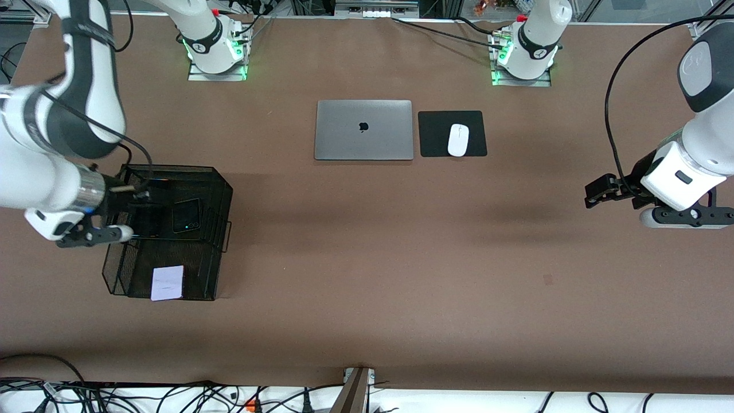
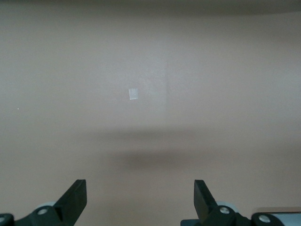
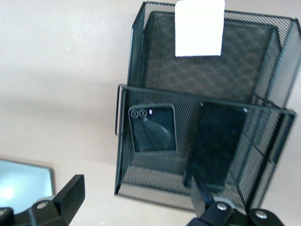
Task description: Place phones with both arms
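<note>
All three phones lie in the black wire-mesh desk organiser point(image 1: 221, 189) at the right arm's end of the brown counter point(image 1: 367, 287). The small black squarish folded phone point(image 3: 152, 128), glossy with two camera rings at one corner, leans in the rear tier just beside the long slim black slab phone point(image 3: 217, 143). The small pale white-lavender squarish phone point(image 1: 167, 283), matte and flat, sits in the front tier, nearest the front camera.

Judging by this, the placing looks essentially done: no phone remains loose on the counter, and what is left is likely only for the arms to clear away.

The right gripper point(image 3: 136, 202) hangs over the organiser's rear tier, above the slab phone; its fingers are spread wide and hold nothing. The left gripper point(image 2: 140, 200) waits over bare counter toward the left arm's end, well apart from everything; its fingers are likewise wide apart and empty.

The organiser is stepped, with fine see-through mesh walls and thin wire rims, so the dark phones show through it. Farther from the front camera, mid-counter, lies a closed silver laptop point(image 1: 363, 129) with a smooth metal lid. Beside it a glossy white computer mouse point(image 1: 457, 139) sits on a black square mouse pad point(image 1: 436, 123).
</note>
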